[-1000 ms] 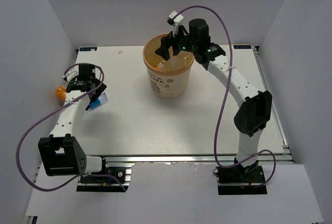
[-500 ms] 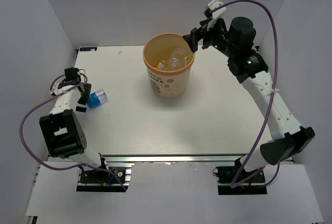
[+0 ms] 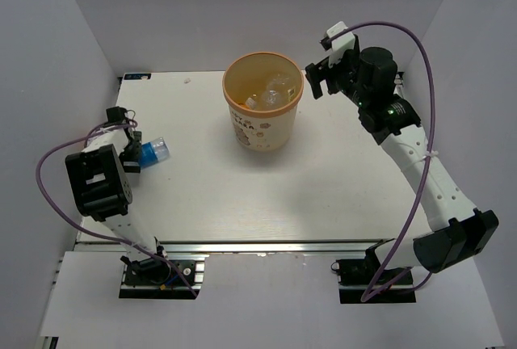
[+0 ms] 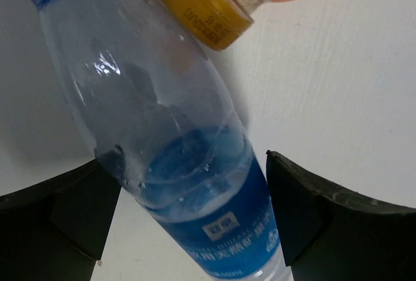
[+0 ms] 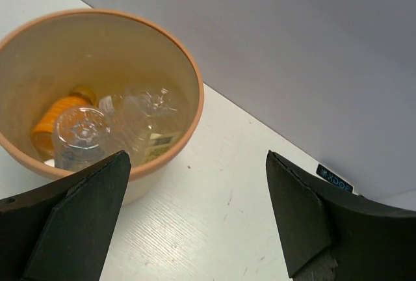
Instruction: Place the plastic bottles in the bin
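A clear bottle with a blue label (image 4: 195, 190) lies on the table at the left edge (image 3: 153, 153). My left gripper (image 4: 194, 160) is open with its jaws on either side of it, low at the table (image 3: 136, 155). An orange-filled bottle with a yellow cap (image 4: 208, 1) lies just beyond it. The tan-orange bin (image 3: 262, 127) stands at the back centre and holds several clear bottles (image 5: 81, 134) and an orange one (image 5: 55, 115). My right gripper (image 3: 317, 82) is open and empty, raised just right of the bin's rim (image 5: 195, 86).
White walls enclose the table on the left, back and right. The left arm is folded back close to the left wall. A purple cable loops from each arm.
My right gripper has pulled away from over the bin to its right side, open and empty. The left arm has folded back, its gripper now lowered around the blue-label bottle.
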